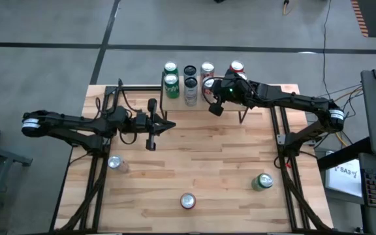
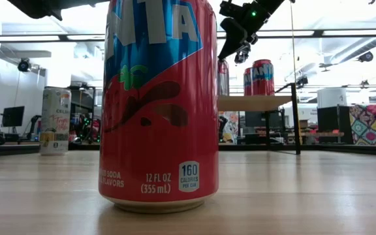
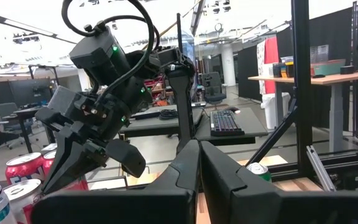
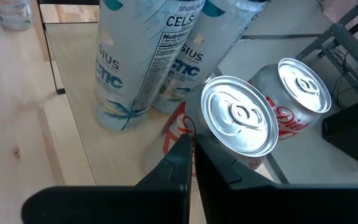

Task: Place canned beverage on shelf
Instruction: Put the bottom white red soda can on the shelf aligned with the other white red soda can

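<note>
Up top, right gripper [image 1: 213, 108] fingers closed, empty, above shiny cylindrical cans [image 4: 240, 116] on wood shelf [image 4: 73, 155]; left gripper [image 1: 151, 142] likewise closed.

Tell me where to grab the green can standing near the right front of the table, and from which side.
Grip the green can across its round side wall, about mid-height, coming in level from the right arm's side. It stands upright and alone on the table, with open wood around it. The right claw, shut above the cans on the shelf, is the nearer one, so it seems the likelier choice.

eight cans [image 1: 190, 83] on one shelf [image 1: 253, 108]; three cans [image 1: 187, 201] on the table [image 1: 214, 163].
</note>
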Robot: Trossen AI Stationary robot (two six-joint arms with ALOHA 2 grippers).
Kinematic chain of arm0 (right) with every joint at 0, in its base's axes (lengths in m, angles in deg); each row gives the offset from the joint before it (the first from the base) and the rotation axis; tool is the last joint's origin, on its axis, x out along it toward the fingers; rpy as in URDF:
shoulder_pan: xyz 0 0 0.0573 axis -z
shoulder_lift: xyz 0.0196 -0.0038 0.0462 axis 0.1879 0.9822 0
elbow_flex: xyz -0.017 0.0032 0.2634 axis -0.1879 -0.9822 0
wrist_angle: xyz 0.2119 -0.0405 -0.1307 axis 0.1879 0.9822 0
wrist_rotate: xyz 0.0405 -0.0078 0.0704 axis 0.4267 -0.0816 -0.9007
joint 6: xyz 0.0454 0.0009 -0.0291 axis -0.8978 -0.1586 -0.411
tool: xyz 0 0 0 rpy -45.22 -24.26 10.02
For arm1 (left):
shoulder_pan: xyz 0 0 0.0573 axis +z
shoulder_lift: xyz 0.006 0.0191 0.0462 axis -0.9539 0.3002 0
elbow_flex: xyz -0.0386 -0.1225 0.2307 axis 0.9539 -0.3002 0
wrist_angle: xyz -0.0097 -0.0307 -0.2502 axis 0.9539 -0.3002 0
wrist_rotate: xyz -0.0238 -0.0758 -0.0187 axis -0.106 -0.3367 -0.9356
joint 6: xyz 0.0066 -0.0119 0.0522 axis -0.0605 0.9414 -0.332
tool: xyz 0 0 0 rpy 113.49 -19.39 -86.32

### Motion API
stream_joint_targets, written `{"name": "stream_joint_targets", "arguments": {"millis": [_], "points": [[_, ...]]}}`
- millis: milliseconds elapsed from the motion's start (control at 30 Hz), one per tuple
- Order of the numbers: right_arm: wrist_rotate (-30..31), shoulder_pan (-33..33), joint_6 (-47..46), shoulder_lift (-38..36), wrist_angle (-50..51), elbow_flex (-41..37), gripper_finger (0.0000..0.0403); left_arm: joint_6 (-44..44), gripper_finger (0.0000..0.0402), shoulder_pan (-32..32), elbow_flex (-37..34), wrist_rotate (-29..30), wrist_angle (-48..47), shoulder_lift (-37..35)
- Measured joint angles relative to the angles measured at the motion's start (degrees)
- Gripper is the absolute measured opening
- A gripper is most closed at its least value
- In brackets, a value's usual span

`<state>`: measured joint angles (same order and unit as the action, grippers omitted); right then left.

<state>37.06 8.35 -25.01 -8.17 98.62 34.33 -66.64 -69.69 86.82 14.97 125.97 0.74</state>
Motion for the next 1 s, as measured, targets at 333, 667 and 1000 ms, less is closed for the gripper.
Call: {"name": "stream_joint_targets", "arguments": {"millis": [333,667,1000], "points": [[-0.04,0.58,0.26,0.00,-0.16,-0.13,0.0009,0.00,0.0000,-0.01,0.00,-0.02,0.00,0.00],[-0.02,0.63,-0.20,-0.28,1.75,-0.15,0.0009,0.00,0.0000,0.00,0.00,-0.02,-0.04,0.00],[-0.06,1.32,-0.06,-0.13,1.65,-0.19,0.0009,0.00,0.0000,-0.01,0.00,-0.02,-0.46,0.00]]}}
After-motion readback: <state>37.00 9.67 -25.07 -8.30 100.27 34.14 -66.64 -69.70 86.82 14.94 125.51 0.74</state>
